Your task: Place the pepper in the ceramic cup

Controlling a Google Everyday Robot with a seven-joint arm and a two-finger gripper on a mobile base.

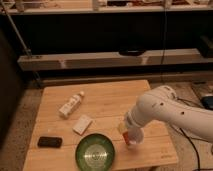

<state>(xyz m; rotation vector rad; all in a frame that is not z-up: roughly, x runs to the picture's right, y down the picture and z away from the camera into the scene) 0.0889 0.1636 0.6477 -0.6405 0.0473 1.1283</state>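
Note:
The pepper (126, 138) shows as a slim orange-red piece at the tip of my gripper (127, 134), which is shut on it. The gripper hangs low over the right front part of the wooden table (107, 100), just right of the green plate. The ceramic cup (136, 141) stands directly under and behind the gripper. Much of its white wall shows beside the pepper; the arm hides the rest. The pepper's lower end is at the cup's mouth. I cannot tell whether it is inside.
A green plate (95, 151) lies at the table's front edge. A white plastic bottle (70, 105) lies at the left rear, a small white box (82, 124) near the middle, and a black flat object (50, 142) at the front left. Shelving stands behind the table.

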